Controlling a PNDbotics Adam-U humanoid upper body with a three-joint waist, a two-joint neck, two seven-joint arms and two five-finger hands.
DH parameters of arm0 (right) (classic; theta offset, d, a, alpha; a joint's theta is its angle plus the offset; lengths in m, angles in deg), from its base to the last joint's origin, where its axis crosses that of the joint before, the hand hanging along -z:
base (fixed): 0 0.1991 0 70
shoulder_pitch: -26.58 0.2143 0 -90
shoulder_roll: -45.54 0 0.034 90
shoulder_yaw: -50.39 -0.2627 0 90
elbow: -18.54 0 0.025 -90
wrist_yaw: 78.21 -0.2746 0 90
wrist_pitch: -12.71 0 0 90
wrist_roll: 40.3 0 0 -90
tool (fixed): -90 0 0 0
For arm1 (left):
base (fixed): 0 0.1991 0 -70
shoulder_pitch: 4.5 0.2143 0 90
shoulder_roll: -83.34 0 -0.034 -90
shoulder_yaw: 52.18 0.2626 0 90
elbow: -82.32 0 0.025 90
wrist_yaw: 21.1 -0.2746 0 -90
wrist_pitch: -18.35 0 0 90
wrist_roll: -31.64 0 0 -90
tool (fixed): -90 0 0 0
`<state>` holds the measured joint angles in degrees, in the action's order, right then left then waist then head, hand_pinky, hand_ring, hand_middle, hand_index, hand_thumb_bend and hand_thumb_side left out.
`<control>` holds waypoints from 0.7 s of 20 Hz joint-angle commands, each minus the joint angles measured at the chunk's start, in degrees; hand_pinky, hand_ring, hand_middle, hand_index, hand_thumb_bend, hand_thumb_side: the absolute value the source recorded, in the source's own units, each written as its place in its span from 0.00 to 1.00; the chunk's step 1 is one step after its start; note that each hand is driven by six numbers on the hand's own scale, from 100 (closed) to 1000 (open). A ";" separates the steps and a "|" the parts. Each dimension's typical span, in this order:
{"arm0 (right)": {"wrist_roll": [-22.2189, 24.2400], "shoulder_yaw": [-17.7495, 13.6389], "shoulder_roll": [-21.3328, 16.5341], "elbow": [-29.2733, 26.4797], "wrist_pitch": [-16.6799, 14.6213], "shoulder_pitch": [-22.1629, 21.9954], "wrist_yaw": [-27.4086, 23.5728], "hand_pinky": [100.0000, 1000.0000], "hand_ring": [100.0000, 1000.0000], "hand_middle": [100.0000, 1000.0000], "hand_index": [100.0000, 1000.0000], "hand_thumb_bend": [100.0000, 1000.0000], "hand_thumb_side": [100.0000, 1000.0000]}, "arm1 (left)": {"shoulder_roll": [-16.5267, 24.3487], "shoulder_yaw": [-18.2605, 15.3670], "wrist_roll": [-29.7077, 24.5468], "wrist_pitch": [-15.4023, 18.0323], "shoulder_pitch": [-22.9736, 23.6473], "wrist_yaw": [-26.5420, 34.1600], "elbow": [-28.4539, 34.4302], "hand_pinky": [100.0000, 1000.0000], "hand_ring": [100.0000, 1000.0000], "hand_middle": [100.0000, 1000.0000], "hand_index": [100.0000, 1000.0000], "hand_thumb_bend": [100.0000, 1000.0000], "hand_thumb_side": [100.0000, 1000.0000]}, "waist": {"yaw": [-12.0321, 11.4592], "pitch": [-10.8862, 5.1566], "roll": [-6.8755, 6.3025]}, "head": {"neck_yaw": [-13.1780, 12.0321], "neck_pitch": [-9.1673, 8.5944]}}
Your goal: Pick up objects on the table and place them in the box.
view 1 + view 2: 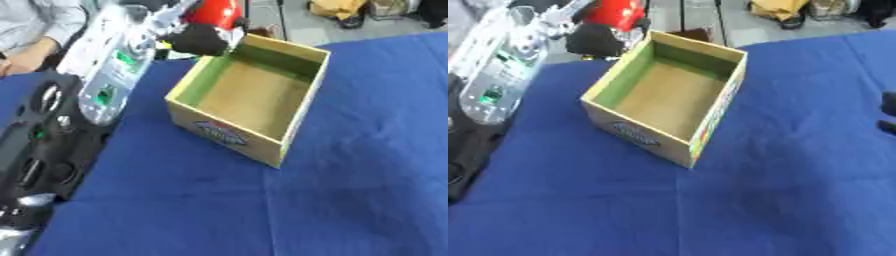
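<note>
Left arm (pixel 109 65) enters from 9 o'clock, silver and black, reaching up toward 12 o'clock. Left hand (pixel 199 39) sits at the far left corner of the box (pixel 249 100), black fingers curled round a red object (pixel 214 12) (rounded, glossy; blurred, so I cannot say what it is). The red object is held above the bench level, just beyond the box's rim at about 11 o'clock of the box, not inside it.

Box: open-topped cardboard, green inner walls, tan floor, a printed label on the near outer wall. It stands on the blue cloth of the bench (pixel 350 200), turned askew so one corner points toward 6 o'clock. Nothing is visible inside it.

Right hand (pixel 888 115): only a dark sliver shows at the 3 o'clock edge of the right eye view; I cannot tell whether its fingers are apart or together.

The cloth is wrinkled in front of the box, toward 5 o'clock.
</note>
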<state>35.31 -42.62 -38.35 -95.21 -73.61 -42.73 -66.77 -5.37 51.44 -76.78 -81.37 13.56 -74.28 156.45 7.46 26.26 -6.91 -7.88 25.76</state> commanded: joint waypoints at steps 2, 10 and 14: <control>0.19 0.34 -0.97 -0.83 -0.61 1.32 0.10 0.76 0.82 0.73 0.75 0.00 1.00 | -1.26 -1.47 6.12 2.05 -2.58 -2.47 -5.36 0.00 0.33 0.49 0.84 0.00 0.51 | 0.80 -0.43 0.13 | -0.96 -1.74; 0.80 1.12 -0.70 -0.83 -1.26 3.72 -0.19 0.76 0.82 0.73 0.75 0.00 1.00 | -2.80 -2.68 16.63 5.67 -2.19 -9.35 -14.68 0.00 0.34 0.48 0.82 0.00 0.49 | 4.43 1.44 -0.92 | -3.42 -2.15; 0.87 1.26 -0.57 -0.83 -1.49 4.17 -0.41 0.76 0.82 0.73 0.75 0.00 1.00 | -3.60 -3.09 15.81 6.69 -1.45 -10.51 -18.40 0.00 0.34 0.48 0.80 0.00 0.50 | 5.01 1.87 -0.93 | -3.34 -2.39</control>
<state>36.06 -41.34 -38.35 -95.21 -74.76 -39.18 -66.82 -9.43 49.15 -60.96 -75.08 13.01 -84.26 138.45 12.39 29.37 -8.22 -11.03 24.08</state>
